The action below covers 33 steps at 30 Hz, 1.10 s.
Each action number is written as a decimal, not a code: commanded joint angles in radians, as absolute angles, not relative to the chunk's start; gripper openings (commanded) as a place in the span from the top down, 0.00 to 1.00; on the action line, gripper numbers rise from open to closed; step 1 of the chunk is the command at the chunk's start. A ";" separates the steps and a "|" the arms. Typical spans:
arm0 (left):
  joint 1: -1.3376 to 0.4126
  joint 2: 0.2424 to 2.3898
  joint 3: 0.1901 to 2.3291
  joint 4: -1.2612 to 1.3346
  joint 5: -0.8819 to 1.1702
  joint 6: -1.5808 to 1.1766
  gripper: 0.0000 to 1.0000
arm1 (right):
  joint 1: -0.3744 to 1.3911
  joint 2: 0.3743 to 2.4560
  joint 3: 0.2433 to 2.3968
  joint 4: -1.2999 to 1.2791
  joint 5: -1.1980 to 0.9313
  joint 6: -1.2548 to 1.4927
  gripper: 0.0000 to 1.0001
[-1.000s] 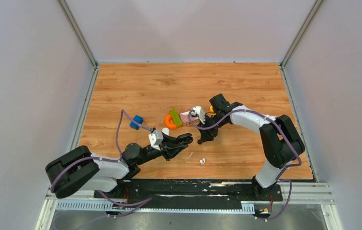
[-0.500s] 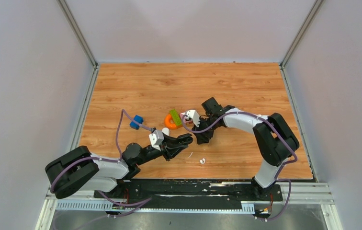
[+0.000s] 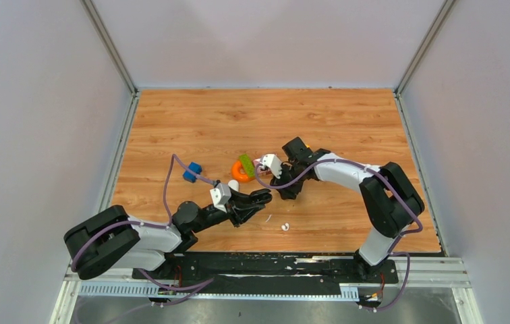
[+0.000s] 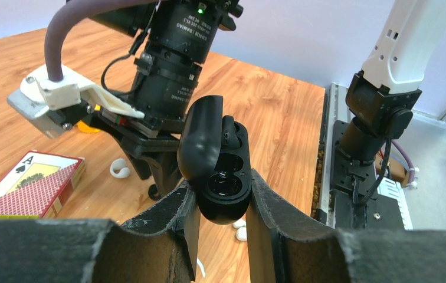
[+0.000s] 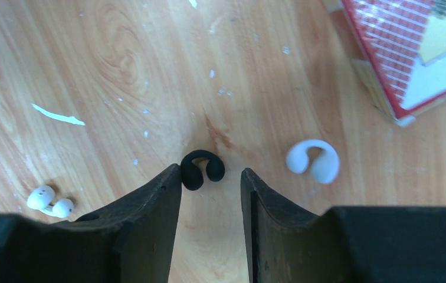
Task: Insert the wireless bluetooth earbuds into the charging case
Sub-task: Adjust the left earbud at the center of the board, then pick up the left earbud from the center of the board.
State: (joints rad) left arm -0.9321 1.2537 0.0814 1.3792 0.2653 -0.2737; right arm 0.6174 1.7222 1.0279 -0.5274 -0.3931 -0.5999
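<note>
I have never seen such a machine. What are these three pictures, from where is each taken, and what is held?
These are two robot arms on a wooden table. One picture looks down from above; the other two come from a camera on each wrist. The left gripper is clamped on an open black charging case. The right gripper is open, its fingers either side of a black earbud on the table. Two white earbuds, a card box and an orange ring lie nearby.
</note>
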 commanded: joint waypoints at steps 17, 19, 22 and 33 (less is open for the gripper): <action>-0.927 1.268 0.092 1.433 0.285 -0.260 1.00 | 0.482 1.609 1.046 -0.539 -0.299 -0.621 0.64; -0.927 1.268 0.091 1.434 0.285 -0.261 1.00 | 0.477 1.594 1.043 -0.550 -0.343 -0.635 0.66; -0.928 1.268 0.092 1.435 0.286 -0.262 1.00 | 0.474 1.583 1.045 -0.556 -0.387 -0.664 0.70; -0.928 1.270 0.090 1.438 0.287 -0.262 1.00 | 0.474 1.705 1.130 -0.560 -0.437 -0.668 0.71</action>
